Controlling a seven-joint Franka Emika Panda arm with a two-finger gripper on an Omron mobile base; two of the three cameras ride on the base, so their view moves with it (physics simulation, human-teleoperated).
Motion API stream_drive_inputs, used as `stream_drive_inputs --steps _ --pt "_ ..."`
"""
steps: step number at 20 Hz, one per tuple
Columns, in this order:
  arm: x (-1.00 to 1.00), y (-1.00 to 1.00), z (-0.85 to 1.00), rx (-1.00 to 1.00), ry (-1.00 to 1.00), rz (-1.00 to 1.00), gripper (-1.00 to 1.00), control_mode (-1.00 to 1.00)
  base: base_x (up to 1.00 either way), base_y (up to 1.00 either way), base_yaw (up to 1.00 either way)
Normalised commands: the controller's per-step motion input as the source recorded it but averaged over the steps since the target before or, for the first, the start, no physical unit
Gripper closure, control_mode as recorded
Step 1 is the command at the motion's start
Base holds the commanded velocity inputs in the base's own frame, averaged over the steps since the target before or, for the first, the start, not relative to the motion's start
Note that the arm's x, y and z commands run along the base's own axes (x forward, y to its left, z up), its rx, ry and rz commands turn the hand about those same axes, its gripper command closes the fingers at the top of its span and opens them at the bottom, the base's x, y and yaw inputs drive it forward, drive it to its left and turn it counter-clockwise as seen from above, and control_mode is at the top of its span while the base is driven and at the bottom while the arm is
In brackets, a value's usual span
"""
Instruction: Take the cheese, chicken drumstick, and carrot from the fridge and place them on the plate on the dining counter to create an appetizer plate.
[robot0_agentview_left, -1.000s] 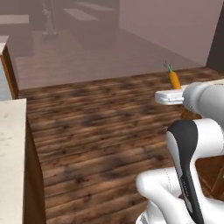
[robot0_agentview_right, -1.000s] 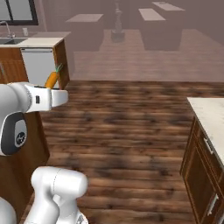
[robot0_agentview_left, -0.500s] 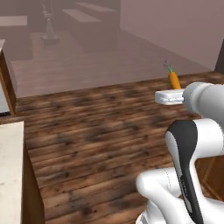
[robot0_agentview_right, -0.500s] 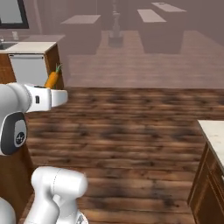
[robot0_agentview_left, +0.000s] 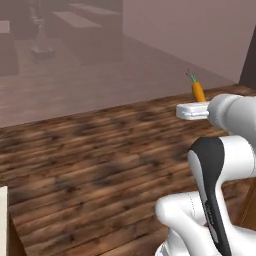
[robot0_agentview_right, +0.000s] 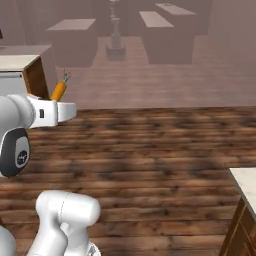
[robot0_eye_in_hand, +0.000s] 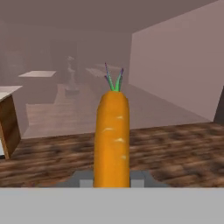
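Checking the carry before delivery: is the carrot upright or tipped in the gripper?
Tipped. The carrot points green top forward from the gripper, shut on its other end.

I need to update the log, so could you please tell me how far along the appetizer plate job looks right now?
Done: the carrot is out of the fridge and gripped roughly level in the pincer, leafy end forward, above wooden floor. In hand: carrying it; no plate or dining counter is visible ahead. Left: setting the carrot on the plate. Whether the cheese and drumstick are already placed cannot be told from these views.
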Motion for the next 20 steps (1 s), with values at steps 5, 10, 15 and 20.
stream_drive_inputs --steps 5,10,15,20 --pt "0.00 0.00 0.00 0.00 0.00 0.00 1.00 1.00 0.79 -0.37 -0.35" --pt "0.00 0.00 0.00 0.00 0.00 0.00 1.00 1.00 0.74 -0.38 -0.37" --pt "0.00 0.00 0.00 0.00 0.00 0.00 1.00 1.00 0.76 -0.16 -0.37" --pt "0.00 0.00 0.00 0.00 0.00 0.00 1.00 1.00 0.82 0.15 -0.37"
